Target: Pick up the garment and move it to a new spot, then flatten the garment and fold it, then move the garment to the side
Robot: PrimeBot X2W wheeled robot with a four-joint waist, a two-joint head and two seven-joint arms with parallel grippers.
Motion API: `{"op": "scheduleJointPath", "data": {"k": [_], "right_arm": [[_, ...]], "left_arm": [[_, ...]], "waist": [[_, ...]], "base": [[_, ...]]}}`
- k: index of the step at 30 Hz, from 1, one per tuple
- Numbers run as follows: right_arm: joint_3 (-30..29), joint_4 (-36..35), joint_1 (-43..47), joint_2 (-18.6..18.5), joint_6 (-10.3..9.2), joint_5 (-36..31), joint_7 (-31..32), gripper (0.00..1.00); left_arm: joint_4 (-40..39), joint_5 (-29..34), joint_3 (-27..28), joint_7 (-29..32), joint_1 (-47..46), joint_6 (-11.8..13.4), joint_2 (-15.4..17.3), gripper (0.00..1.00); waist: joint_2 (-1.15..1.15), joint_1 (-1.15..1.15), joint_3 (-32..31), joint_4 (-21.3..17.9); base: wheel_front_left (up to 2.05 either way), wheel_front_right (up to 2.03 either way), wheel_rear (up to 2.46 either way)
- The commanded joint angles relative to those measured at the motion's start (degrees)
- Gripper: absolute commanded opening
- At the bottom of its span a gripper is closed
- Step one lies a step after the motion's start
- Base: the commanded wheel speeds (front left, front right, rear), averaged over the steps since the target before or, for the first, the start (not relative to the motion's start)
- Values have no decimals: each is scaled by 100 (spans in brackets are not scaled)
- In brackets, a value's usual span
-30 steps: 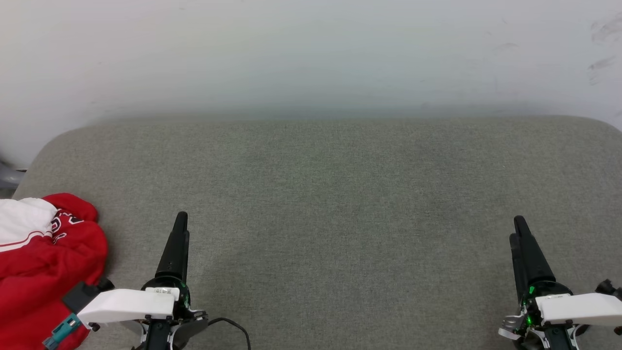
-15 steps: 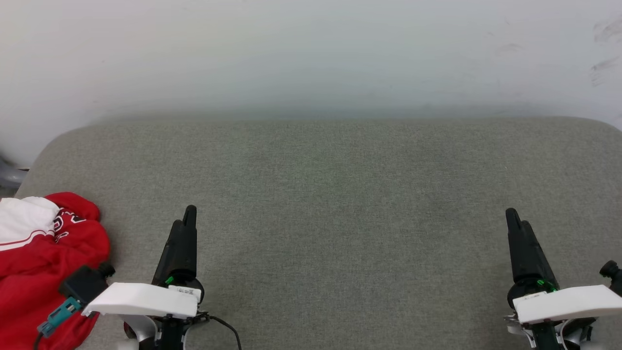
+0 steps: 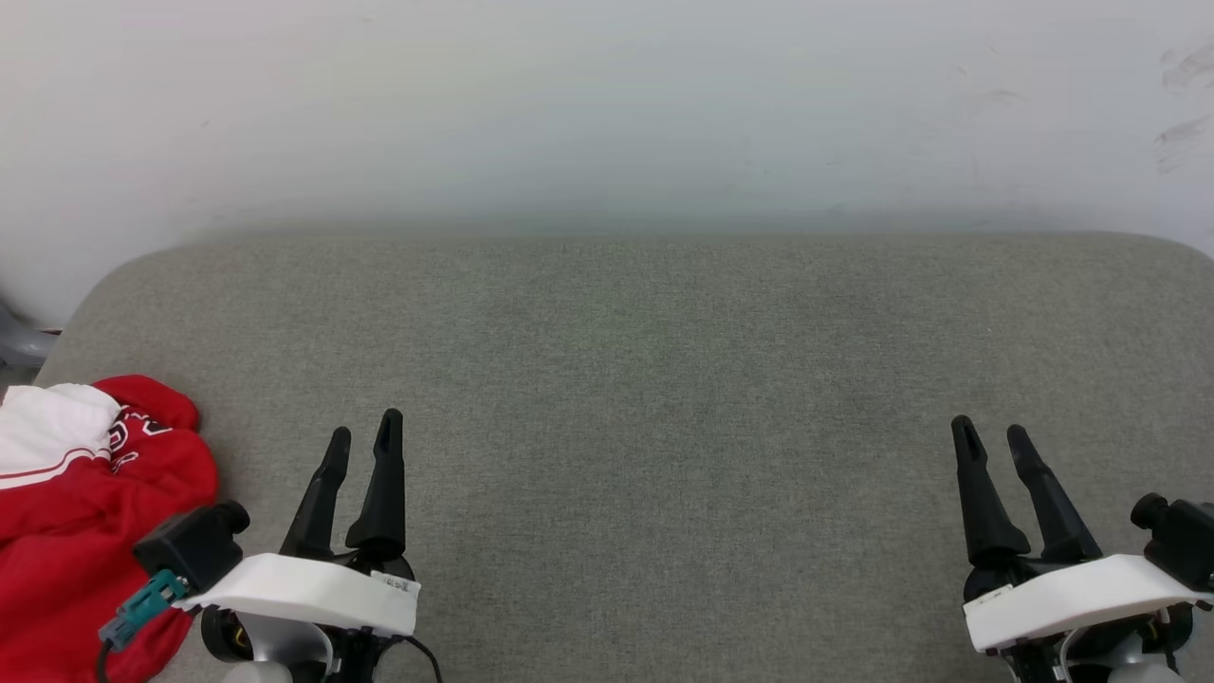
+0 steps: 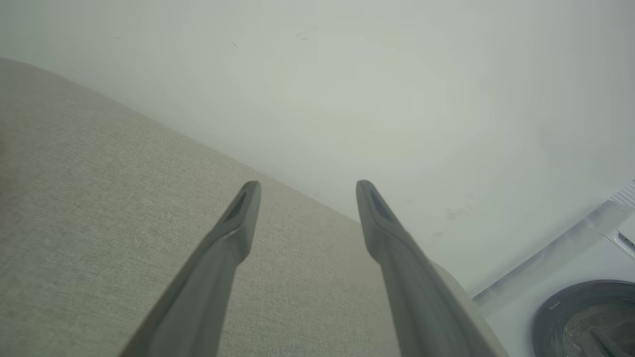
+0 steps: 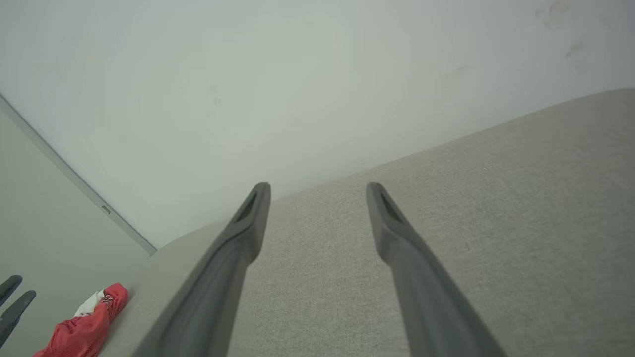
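Far left on the cushion [image 3: 664, 379], garment [image 3: 66, 531] (bunched); left jaws, right jaws spread

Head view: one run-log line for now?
garment: crumpled, left end of surface | left gripper: open, empty | right gripper: open, empty | pickup: not begun

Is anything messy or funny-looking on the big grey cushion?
Yes. The red and white garment is scrunched in a heap at the left edge of the grey cushion, not laid flat, with a white sleeve bunched on top. The wall has faint scuff marks at its upper right.
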Motion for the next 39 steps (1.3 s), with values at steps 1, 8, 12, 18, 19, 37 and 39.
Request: {"op": "scheduleJointPath", "data": {"k": [1, 8, 12, 18, 19, 37, 39], "right_arm": [[22, -117, 0, -58, 7, -279, 12, 100], [-19, -220, 46, -58, 8, -952, 137, 100], [-49, -255, 56, -41, 9, -1287, 197, 100], [-155, -288, 110, 4, 9, -1722, 296, 100], [-176, -294, 123, 12, 9, -1793, 307, 100], [-294, -543, 311, 97, 11, -2859, 409, 100], [-292, -556, 316, 98, 12, -2878, 410, 100]], "left_arm": [[-60, 252, 14, -59, -11, -1, 57, 100], [-20, 961, 19, -167, -2, 4, 102, 100], [27, 1282, -2, -222, 2, 10, 129, 100], [155, 1723, -47, -312, 18, 48, 195, 100], [181, 1789, -59, -324, 19, 52, 207, 100], [484, 2800, -176, -579, -47, 112, 287, 100], [498, 2881, -177, -612, -50, 106, 288, 100]], "waist": [[0, 0, -4, -2], [0, 0, -16, -4], [0, 0, -21, -3], [0, 0, -34, 8], [0, 0, -36, 9], [0, 0, -36, 18], [0, 0, -36, 21]], "base": [[0, 0, 0], [0, 0, 0], [0, 0, 0], [0, 0, 0], [0, 0, 0], [0, 0, 0], [0, 0, 0]]}}
